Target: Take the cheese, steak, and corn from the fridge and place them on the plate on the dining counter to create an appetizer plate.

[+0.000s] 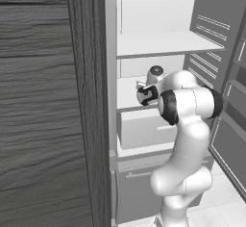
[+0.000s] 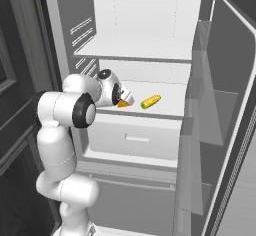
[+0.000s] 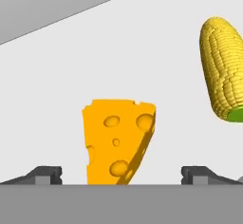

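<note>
STEP: approach for cheese pick | GRIPPER (image 3: 121, 178): jaws spread wide, holding nothing, tips flanking the wedge to bracket it for closing | CHEESE (image 3: 117, 142): upright on middle fridge (image 2: 150, 50) shelf, centred between the tips | CORN (image 3: 222, 71): same shelf, apart, beside the cheese | STEAK: location undetermined

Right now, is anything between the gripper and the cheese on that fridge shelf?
Nothing visible. In the hand view the cheese stands on the white shelf between the open gripper fingertips, with bare shelf around it. The corn lies off to one side, apart from the cheese and outside the fingers' path.
</note>
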